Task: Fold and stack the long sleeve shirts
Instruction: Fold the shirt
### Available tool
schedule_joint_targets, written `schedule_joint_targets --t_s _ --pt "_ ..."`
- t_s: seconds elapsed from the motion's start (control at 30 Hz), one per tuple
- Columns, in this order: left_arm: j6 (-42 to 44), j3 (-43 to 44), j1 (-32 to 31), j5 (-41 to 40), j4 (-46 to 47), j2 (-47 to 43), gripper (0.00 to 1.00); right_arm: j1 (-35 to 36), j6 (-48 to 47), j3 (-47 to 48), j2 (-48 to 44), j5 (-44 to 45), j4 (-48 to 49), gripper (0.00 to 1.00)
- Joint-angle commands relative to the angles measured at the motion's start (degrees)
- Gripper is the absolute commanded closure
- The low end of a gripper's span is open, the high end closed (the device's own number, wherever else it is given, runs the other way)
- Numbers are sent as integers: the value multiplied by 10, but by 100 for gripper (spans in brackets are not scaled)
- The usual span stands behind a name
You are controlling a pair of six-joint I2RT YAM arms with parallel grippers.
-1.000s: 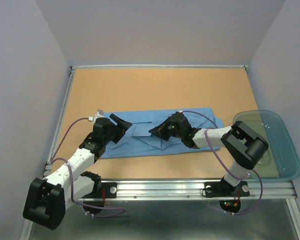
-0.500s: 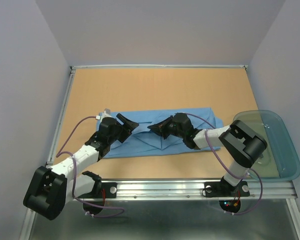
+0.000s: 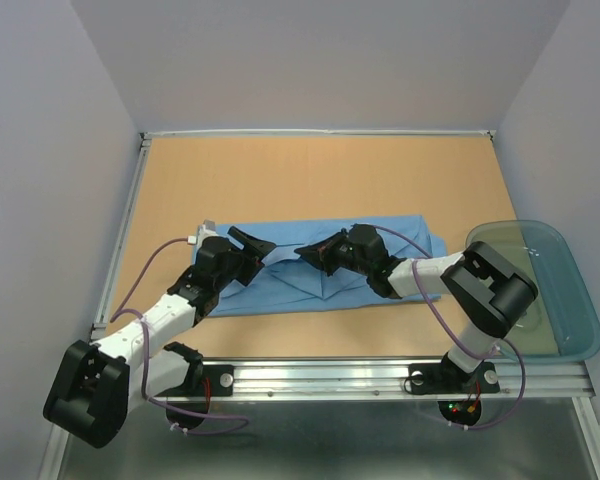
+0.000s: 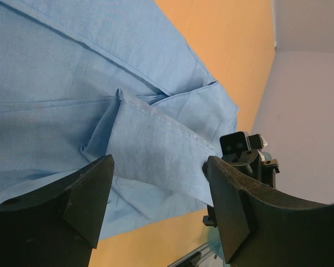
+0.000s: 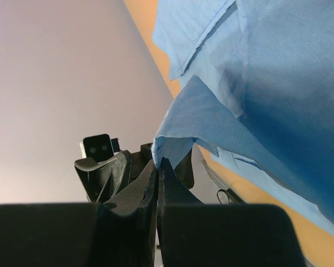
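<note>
Starting at the near edge, we see both arms reach forward and inward from their bases. Their grippers face each other, just apart, above the long sleeve shirt (image 3: 280, 288).

The left gripper (image 3: 258, 244) has its jaws spread wide. In its wrist view the two dark fingers (image 4: 80, 203) frame a raised flap of the light blue cloth. We cannot tell whether either finger touches it. Past that flap, the same view shows the black tip of the right gripper (image 4: 238, 149) holding the flap's far corner.

The right gripper's jaws are pressed tight on a pointed fold of the shirt, as its own wrist view shows. The pinched corner sits right at the fingertips, and the cloth slopes down from there to the rest of the garment. Behind those fingertips the open left gripper shows as a dark shape, close by.

From above, the shirt lies as a long band running left to right across the middle of the table (image 3: 310, 170). It is creased and lifted where the grippers meet and flatter toward its right end. That end stops near a translucent teal tub (image 3: 572, 300) but apart from it. The tub sits at the table's right edge, beside the right arm's elbow.

Beyond the shirt, the tan table top runs on to its far rim below the grey walls.
</note>
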Motion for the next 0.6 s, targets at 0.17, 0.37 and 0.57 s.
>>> schedule_joint_targets --t_s 0.17,0.37,0.57 --pt "-67 -21 -4 -41 -28 -40 21 -5 7 17 -22 2 38 99" --pt "-81 -20 -8 -36 -25 -26 20 -6 1 18 -26 5 40 99" --pt "-104 -21 -19 -36 3 1 20 -6 -5 22 -27 5 45 99"
